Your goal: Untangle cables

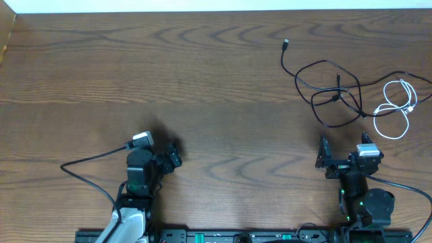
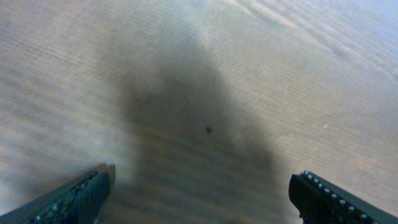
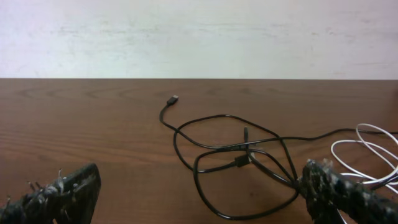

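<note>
The thin black flexible cords (image 1: 336,96) lie at the far right of the brown wood-grain table (image 1: 202,67), coiled over each other in several crossing loops. One small plug end (image 1: 286,44) trails free to the far left of the bundle. The short white cord (image 1: 386,108) lies in its own loops just right of them, and a black strand appears to run across its far end.

Status: no cord is separated or laid out straight. By this view, the whole untangling is yet to be done.

The right gripper (image 3: 200,174) hangs just near of the bundle, fingers spread wide, holding nothing. The left gripper (image 2: 200,180) hangs over bare table well to the left, fingers likewise spread and empty.
</note>
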Controlling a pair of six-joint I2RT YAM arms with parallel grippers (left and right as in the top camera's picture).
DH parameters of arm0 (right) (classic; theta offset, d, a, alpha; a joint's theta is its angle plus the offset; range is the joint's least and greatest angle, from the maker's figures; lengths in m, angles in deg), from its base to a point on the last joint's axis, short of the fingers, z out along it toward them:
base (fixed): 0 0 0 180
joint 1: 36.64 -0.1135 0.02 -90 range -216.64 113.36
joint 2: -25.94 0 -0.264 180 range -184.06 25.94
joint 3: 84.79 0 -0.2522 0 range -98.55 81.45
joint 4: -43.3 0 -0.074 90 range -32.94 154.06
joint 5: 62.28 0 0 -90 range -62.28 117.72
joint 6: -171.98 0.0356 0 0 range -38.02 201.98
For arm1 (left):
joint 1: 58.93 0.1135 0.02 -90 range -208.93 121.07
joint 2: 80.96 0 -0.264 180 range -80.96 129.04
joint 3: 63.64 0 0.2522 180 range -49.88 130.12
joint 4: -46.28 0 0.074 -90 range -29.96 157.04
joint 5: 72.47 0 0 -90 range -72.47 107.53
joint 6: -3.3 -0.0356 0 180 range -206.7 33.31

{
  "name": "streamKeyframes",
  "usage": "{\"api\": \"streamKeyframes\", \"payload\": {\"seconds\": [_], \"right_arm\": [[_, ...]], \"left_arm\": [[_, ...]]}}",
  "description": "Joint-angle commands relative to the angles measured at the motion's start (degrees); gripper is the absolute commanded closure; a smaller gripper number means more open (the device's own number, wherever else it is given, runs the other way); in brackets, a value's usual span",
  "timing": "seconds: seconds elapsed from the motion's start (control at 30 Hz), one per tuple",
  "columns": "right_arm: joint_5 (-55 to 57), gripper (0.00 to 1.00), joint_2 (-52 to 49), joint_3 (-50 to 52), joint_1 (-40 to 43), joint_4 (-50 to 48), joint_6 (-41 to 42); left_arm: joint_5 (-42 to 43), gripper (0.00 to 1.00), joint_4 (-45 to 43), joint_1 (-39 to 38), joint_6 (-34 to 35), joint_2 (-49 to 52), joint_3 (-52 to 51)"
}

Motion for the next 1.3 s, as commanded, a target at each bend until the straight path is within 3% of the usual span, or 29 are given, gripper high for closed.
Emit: {"api": "streamKeyframes", "payload": {"seconds": [0.0, 0.33, 0.5, 0.67, 0.87, 1.1, 1.27], "right_arm": [[0.7, 0.01, 0.4, 0.1, -0.1, 0.3, 0.7], [0.7, 0.01, 0.4, 0.1, -0.1, 0.3, 0.7], [0.7, 0.01, 0.4, 0.1, -0.1, 0.2, 0.7], [0.7, 0.01, 0.4, 0.1, -0.1, 0.3, 0.7], [0.7, 0.01, 0.4, 0.1, -0.1, 0.3, 0.7], [0.7, 0.01, 0.4, 0.1, -0.1, 0.3, 0.7], [0.7, 0.01, 0.4, 0.1, -0.1, 0.3, 0.7]], "left_arm": [[-0.8, 0.02, 5.7, -0.1, 0.3, -3.4, -2.3], [-0.8, 0.02, 16.0, -0.1, -1.0, -15.1, -2.3], [-0.8, 0.02, 26.1, -0.1, -1.0, -27.1, -2.3], [-1.4, 0.02, 26.8, -0.1, -4.5, -41.6, -2.3], [-1.0, 0.02, 26.7, -0.1, -8.0, -51.6, -2.3], [-1.0, 0.02, 26.6, -0.1, -15.9, -60.0, -2.3], [-1.7, 0.02, 26.8, 0.0, -16.5, -60.0, -2.3]]}}
